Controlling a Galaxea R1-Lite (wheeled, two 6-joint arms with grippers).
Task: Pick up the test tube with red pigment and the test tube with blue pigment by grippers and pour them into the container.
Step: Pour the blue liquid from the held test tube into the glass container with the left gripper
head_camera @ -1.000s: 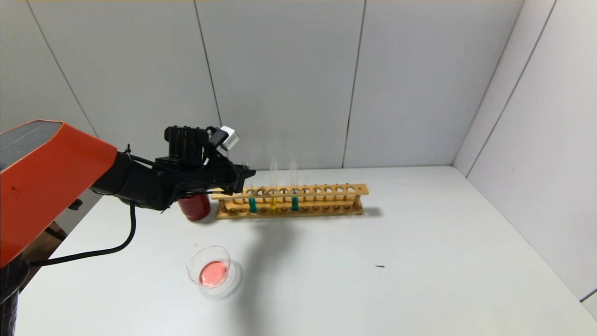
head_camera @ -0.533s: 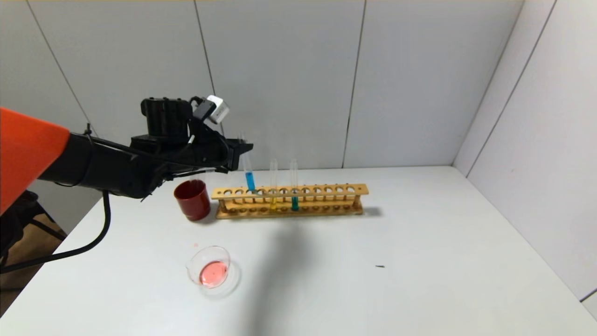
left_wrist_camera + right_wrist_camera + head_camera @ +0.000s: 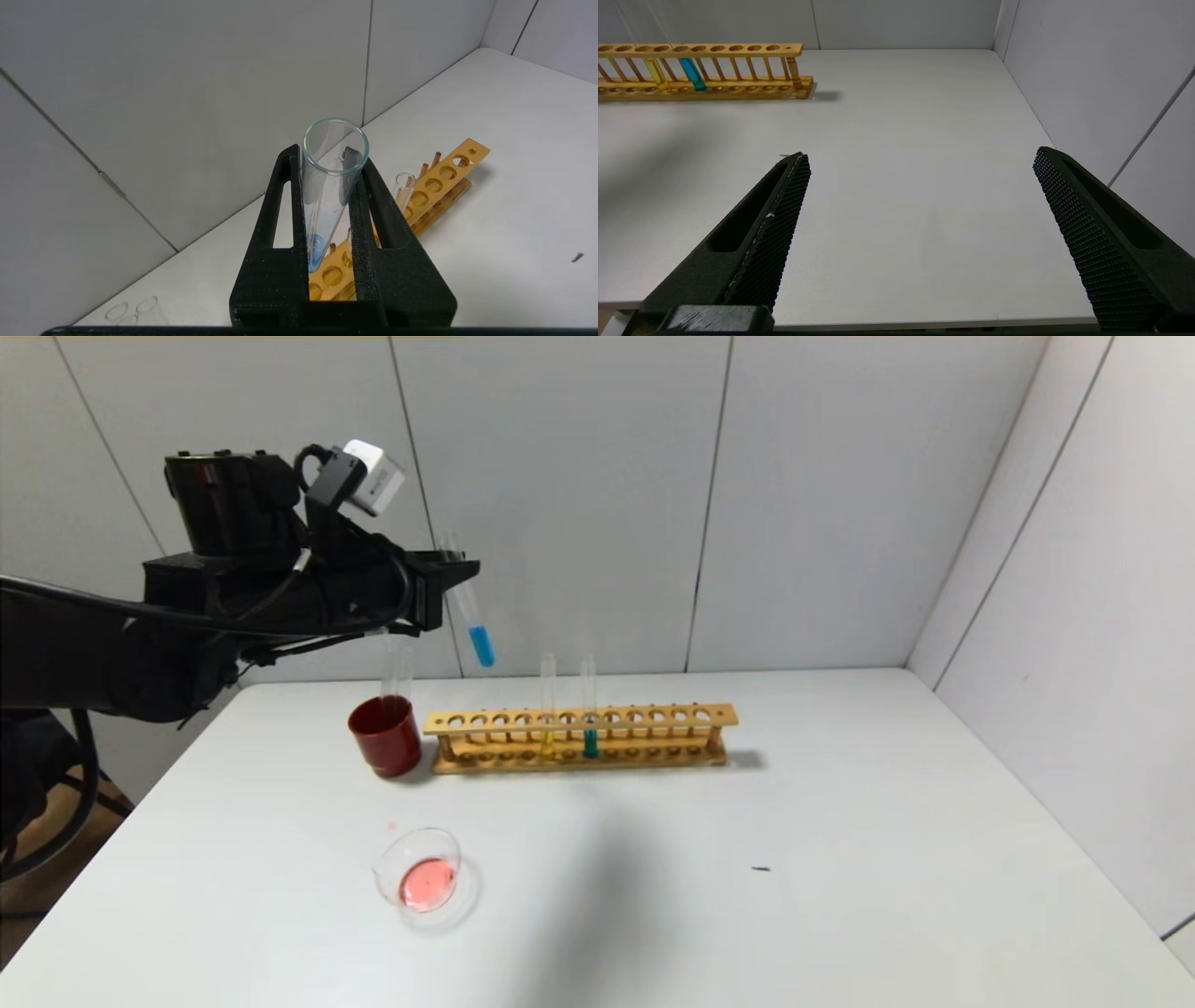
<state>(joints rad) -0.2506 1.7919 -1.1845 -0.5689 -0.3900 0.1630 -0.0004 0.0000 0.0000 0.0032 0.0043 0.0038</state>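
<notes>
Left pincer point(image 3: 455, 581) tight on blue test tube point(image 3: 470, 613), high above wooden rack point(image 3: 653, 716) and red cup point(image 3: 386, 735).

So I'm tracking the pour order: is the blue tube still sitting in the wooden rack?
No, the left gripper holds the blue tube tilted in the air, well above the wooden rack.

The scene is evenly and brightly lit from above. A broad, soft shadow is cast on the white worktop point(image 3: 840, 821) in front of the wooden rack point(image 3: 579, 739). Mild glare is seen on the glass dish point(image 3: 420, 870). Little blur is evident.
</notes>
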